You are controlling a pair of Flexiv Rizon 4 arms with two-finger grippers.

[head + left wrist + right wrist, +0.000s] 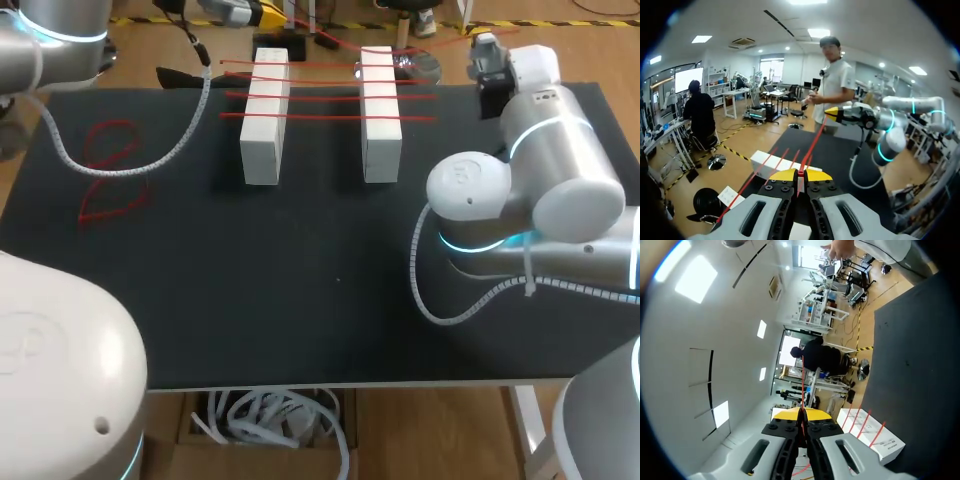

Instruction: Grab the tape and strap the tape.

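Head view coverage was taken up mostly by a black table [300, 300], at which the left arm [60, 40] was seen entering from the far left corner and the right arm [540, 170] from the right side, folded over the table's right edge. Two white blocks were laid side by side toward the far edge, well apart: the left block [264, 115] and the right block [380, 115]. Several strands of red tape [325, 95] were stretched across the tops of both blocks, bridging the gap between them. A heap of loose red loops [112, 170] was left lying flat on the table's left part, apart from the blocks. In the left wrist view, the left gripper [800, 175] was shown with its yellow tips pressed together, a strand of the red tape [812, 145] pinched between them and drawn taut ahead to the yellow tip of the right gripper [832, 112]; one white block [775, 165] was seen below and ahead, crossed by further strands. In the right wrist view, the right gripper [801, 414] was likewise closed, its tips clamped on a thin red strand [802, 385] running straight ahead. Small dark print was noted on the side of the block [870, 432] beside it, too small to be read.
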